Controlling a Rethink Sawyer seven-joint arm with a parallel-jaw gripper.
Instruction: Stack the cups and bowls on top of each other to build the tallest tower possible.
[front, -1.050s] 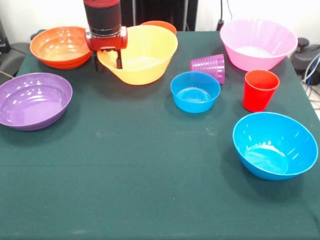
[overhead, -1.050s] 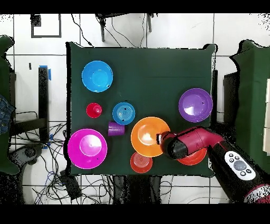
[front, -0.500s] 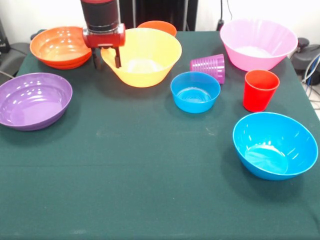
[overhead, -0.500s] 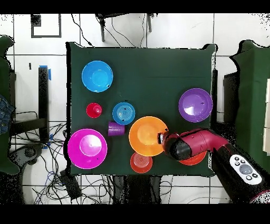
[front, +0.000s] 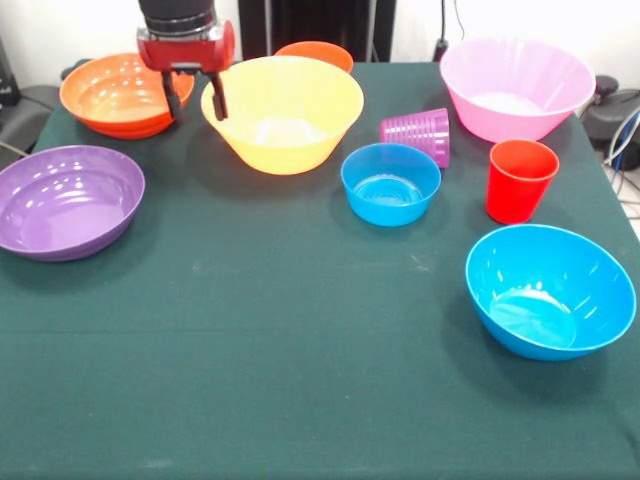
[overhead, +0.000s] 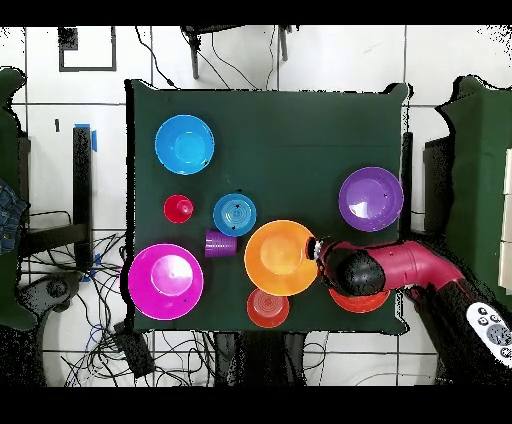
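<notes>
The large orange bowl (front: 283, 110) sits flat at the back of the green table, with nothing in it. My gripper (front: 193, 100) hangs open at its left rim. One finger is in front of the rim and the other is over the red-orange bowl (front: 115, 92); nothing is held. The small orange bowl (front: 315, 50) is behind the large one. The purple cup (front: 418, 133) lies on its side and the red cup (front: 520, 178) stands upright. The red-orange bowl looks like two nested bowls and the purple cup like several nested cups, but no tall tower shows. In the overhead view my arm (overhead: 360, 270) covers most of the red-orange bowl.
The purple bowl (front: 68, 200) is at the left edge and the pink bowl (front: 517, 87) at the back right. The small blue bowl (front: 390, 183) is mid-table and the large blue bowl (front: 550, 290) at front right. Cables lie on the floor beyond the table edges.
The large orange bowl was tilted a second ago and now rests level. My gripper has risen and shifted left, toward the red-orange bowl.
</notes>
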